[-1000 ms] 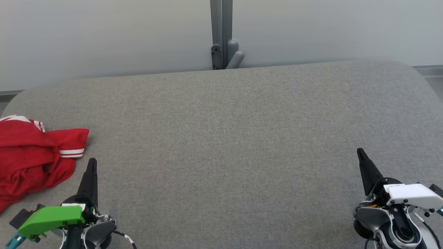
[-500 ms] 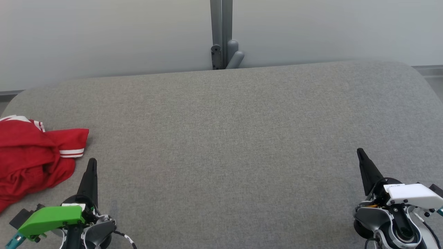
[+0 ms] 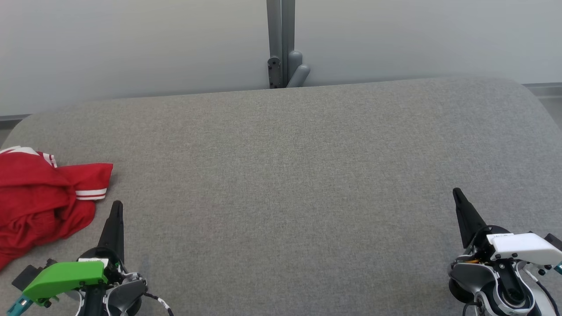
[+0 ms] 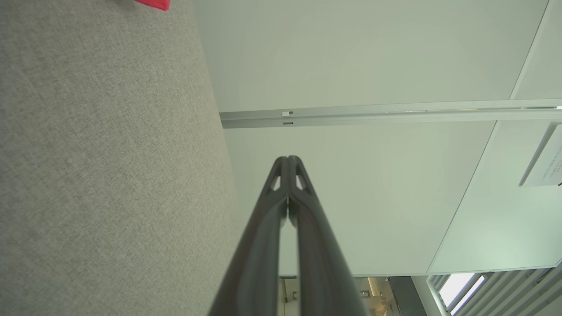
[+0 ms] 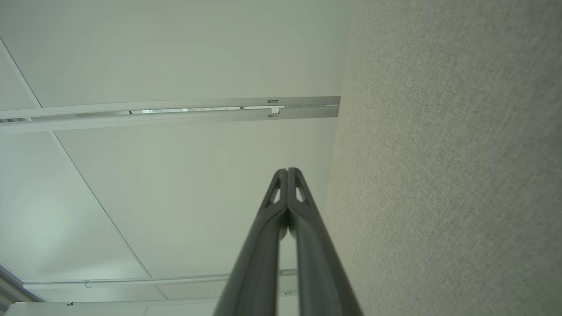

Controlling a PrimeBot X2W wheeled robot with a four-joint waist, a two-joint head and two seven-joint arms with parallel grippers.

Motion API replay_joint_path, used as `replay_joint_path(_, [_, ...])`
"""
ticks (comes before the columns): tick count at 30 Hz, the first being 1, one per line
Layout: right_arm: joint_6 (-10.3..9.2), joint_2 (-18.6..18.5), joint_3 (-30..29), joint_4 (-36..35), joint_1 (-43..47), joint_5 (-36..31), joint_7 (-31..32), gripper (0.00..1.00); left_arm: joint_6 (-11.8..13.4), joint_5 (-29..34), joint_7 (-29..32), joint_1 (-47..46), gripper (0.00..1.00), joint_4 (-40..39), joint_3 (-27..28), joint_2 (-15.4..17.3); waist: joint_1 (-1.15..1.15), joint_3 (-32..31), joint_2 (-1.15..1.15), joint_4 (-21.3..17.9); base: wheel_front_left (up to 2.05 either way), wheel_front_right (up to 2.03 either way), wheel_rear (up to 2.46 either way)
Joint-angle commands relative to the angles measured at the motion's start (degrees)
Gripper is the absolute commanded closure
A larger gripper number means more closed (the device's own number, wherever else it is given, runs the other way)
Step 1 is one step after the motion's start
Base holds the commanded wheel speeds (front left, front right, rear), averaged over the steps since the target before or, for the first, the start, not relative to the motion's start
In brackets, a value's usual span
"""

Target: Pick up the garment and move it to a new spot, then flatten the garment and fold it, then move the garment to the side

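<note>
Left gripper (image 3: 117,206) pressed together, holding nothing, near the red garment (image 3: 41,197); right gripper (image 3: 456,193) likewise.

Soft, diffuse light is falling evenly across the grey upholstered surface (image 3: 281,175) in the head view. It is giving a bright picture with no glare and is casting only a faint shadow under the edge of the red garment (image 3: 44,197), while the surface's far edge is blurring slightly into the pale wall (image 3: 131,44). In the wrist views the left gripper (image 4: 288,159) and right gripper (image 5: 287,170) are going soft and out of focus toward the bottom edge. The wide lens is bending a wall seam (image 5: 89,186) into a curve, and a window (image 4: 456,285) is glowing washed-out white at the left wrist view's lower right.
</note>
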Motion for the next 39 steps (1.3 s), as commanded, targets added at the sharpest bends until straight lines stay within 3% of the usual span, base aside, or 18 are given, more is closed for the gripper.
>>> replay_joint_path(1, [0.02, -0.26, -0.08, -0.27, 0.40, 0.40, 0.05, 1.00, -0.37, -0.05, 0.08, -0.20, 1.00, -0.08, 0.15, 0.34, 0.00, 0.00, 0.00, 0.00, 0.00, 0.00, 0.00])
replay_joint_path(39, [0.02, -0.26, -0.08, -0.27, 0.40, 0.40, 0.05, 1.00, -0.37, -0.05, 0.08, -0.20, 1.00, -0.09, 0.15, 0.34, 0.00, 0.00, 0.00, 0.00, 0.00, 0.00, 0.00])
